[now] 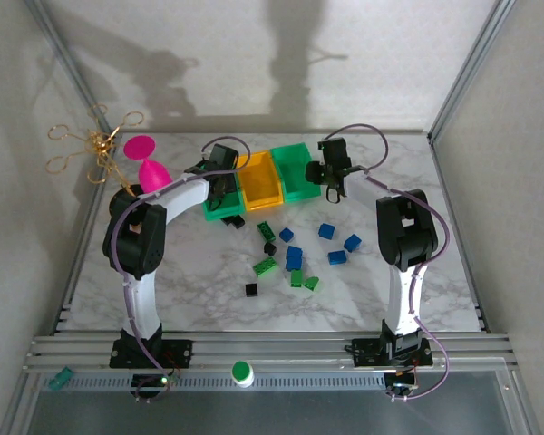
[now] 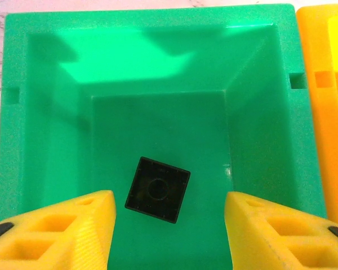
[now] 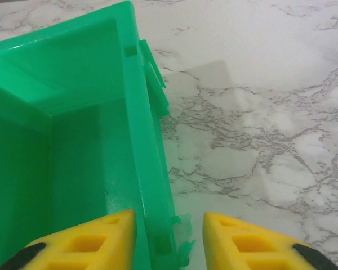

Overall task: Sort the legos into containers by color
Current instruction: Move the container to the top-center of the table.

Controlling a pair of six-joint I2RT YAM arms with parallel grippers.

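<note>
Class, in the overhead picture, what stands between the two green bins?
The orange-yellow bin stands between the left green bin and the right green bin, all three in one row, as the top view shows.

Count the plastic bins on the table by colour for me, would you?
Green bins: 2
Orange-yellow bin: 1
Total: 3
</note>
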